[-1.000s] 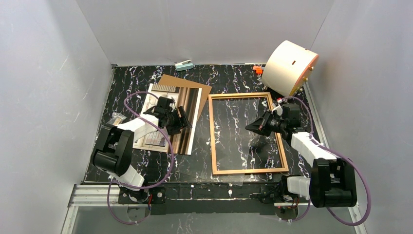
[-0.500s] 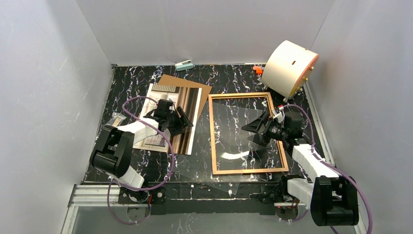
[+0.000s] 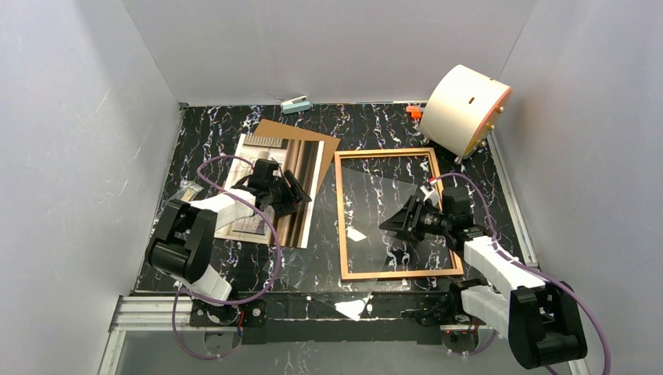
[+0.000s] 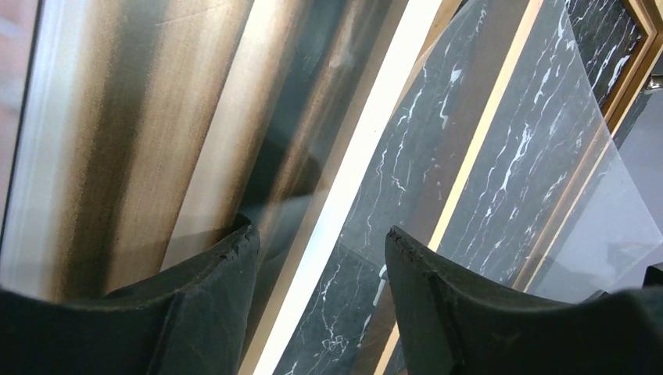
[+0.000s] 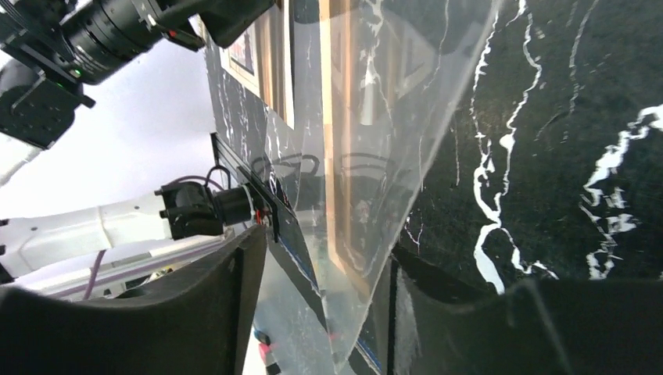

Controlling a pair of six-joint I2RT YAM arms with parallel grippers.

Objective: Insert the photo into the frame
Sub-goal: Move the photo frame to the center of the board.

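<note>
Jaws on the left gripper [image 4: 320, 233] stand apart and hold nothing. One finger [image 4: 195, 305] sits over the striped face of the photo [image 4: 141, 117] and the other over the bare marble table [image 4: 406, 180], so the print's white right-hand border runs through the gap. Whether the tips touch the paper cannot be told. The right gripper [image 5: 324, 246] is also spread, with the clear sheet [image 5: 375, 117] passing loosely between its fingers rather than pinched. From above, that sheet tilts over the frame [image 3: 342, 211], and its near corner reaches past the frame's near rail.

The photo lies face up on the brown backing board [image 3: 274, 129], just left of the frame and wholly outside it, so the main move is not yet begun. The step in hand looks like the right gripper taking the clear sheet off the frame. To take the print well, the left gripper's outer finger should probably work under the border, then close gently on the margin alone, since thin paper is likely to crease if squeezed mid-sheet or dragged. Lift low and level, carry it rightward, and square its corners to the frame's inner rails before letting go. The right arm had best settle or clear the sheet first, so the two do not collide over the opening.
</note>
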